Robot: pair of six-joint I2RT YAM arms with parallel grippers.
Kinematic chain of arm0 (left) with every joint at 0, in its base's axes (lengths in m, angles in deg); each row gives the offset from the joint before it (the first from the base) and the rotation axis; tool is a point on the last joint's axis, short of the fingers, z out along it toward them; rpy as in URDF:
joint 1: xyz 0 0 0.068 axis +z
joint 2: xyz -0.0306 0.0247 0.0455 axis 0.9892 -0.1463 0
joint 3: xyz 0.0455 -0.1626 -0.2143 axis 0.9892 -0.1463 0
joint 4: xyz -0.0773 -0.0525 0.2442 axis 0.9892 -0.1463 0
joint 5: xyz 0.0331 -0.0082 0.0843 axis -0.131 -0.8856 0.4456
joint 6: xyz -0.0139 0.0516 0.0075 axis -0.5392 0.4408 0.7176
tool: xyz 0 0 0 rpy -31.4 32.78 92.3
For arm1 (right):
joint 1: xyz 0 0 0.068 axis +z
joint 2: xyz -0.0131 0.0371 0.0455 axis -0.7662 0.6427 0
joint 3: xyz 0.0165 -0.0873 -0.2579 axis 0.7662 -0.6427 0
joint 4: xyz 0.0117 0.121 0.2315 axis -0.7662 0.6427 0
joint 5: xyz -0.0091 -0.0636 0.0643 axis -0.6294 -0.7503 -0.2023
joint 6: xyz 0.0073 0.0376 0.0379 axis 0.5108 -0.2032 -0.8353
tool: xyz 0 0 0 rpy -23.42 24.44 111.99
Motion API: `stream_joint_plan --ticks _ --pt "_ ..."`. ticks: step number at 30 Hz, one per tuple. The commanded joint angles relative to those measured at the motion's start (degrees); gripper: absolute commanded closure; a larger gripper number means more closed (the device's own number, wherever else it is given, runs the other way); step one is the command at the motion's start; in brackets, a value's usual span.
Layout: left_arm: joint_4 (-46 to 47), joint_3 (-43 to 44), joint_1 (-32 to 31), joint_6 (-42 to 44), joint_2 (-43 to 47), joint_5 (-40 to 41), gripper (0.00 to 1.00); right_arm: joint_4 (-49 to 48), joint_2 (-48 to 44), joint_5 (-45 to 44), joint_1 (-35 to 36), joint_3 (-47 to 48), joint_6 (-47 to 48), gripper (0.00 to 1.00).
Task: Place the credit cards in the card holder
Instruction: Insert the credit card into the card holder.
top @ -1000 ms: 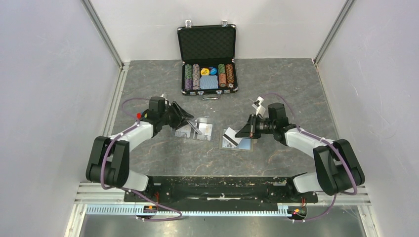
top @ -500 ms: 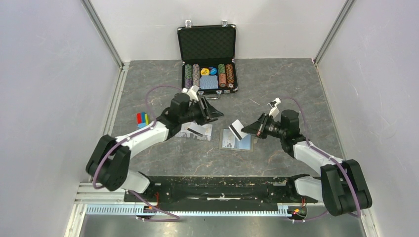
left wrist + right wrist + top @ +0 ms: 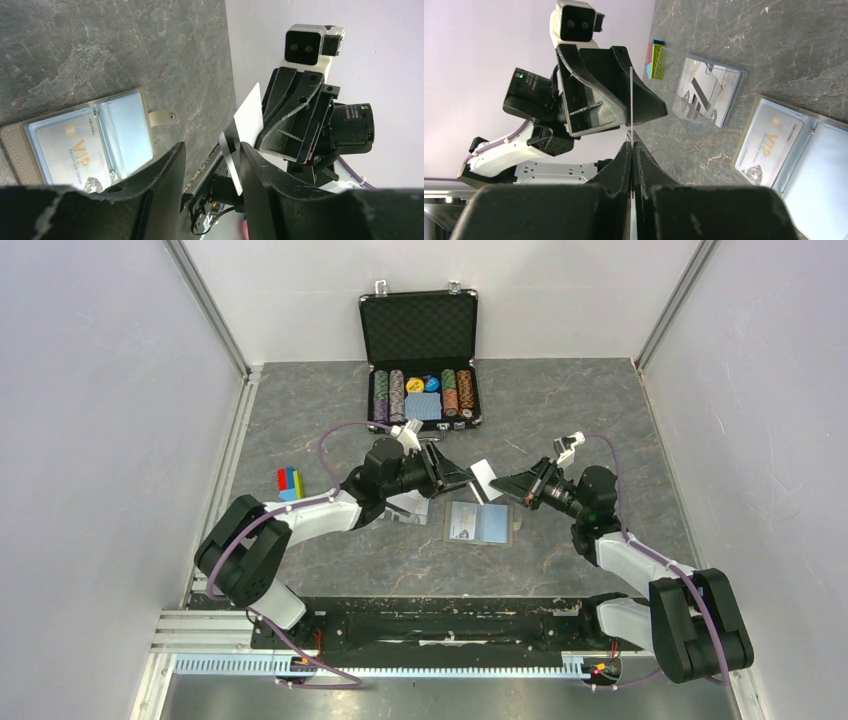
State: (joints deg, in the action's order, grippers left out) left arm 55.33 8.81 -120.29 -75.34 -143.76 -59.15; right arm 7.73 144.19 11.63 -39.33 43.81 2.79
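Jaws of the right gripper (image 3: 497, 483) pinch 1 credit card (image 3: 484, 478) in mid-air, the left gripper (image 3: 463, 480) gapes empty (facing it), and 1 VIP card (image 3: 462, 524) already lies in the open card holder (image 3: 495, 525), so about half remains.

The card holder (image 3: 493, 524) was taupe with pale blue lining, one credit card (image 3: 250, 117) white, the other credit card (image 3: 70, 155) pale with gold lettering, table (image 3: 600, 410) veined grey.

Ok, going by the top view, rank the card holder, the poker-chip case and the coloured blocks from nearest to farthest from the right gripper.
1. Card holder: lying open just in front of the right gripper, toward the arm bases.
2. Poker-chip case: open at the back, slightly left.
3. Coloured blocks: far out on the left side.
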Motion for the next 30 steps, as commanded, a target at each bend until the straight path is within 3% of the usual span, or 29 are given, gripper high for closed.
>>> stream_joint_plan --ticks 1,7,11,13,16,17,19,22,23,25,30 --pt "4.83 -1.65 -0.49 -3.06 1.36 1.83 0.49 -5.55 -0.59 -1.04 -0.31 1.1 -2.82 1.0" --pt "16.8 -2.58 -1.24 -7.3 -1.9 -1.3 0.58 -9.38 0.17 -1.02 -0.36 0.02 -5.92 1.0" --pt "19.77 -0.81 -1.9 -7.88 -4.12 -3.78 0.65 -9.68 0.52 -0.55 -0.31 -0.13 -6.09 1.0" --pt "20.5 -0.04 -2.08 -8.06 -4.85 -4.66 0.75 -9.34 0.56 -0.4 -0.31 -0.27 -5.95 1.0" --pt "20.54 0.0 -2.09 -8.11 -4.75 -4.64 0.97 -8.61 0.47 -0.55 -0.31 -0.66 -5.58 1.0" --pt "19.65 -0.1 -2.08 -7.8 -4.47 -4.42 0.98 -7.67 0.48 -0.51 -0.31 -0.64 -4.74 1.0" --pt "17.01 0.04 -2.08 -6.38 -3.51 -3.87 0.98 -3.03 0.48 -0.3 -0.37 -0.1 -1.43 0.88" --pt "9.71 1.37 -2.0 -2.37 -1.98 -3.66 0.98 9.22 -0.28 -0.84 -0.55 2.33 8.13 0.51" --pt "7.16 2.25 -2.0 -1.08 -1.7 -3.87 0.98 14.7 -0.78 -1.64 -0.61 3.63 11.44 0.44" --pt "2.69 3.7 -1.83 1.48 -1.69 -4.86 0.98 22.88 -1.13 -2.96 -0.95 5.85 17.82 0.35" --pt "-9.5 8.79 -1.47 8.22 -4.67 -9.71 0.98 39.23 -0.68 -5.9 -2.26 9.38 31.43 0.25"
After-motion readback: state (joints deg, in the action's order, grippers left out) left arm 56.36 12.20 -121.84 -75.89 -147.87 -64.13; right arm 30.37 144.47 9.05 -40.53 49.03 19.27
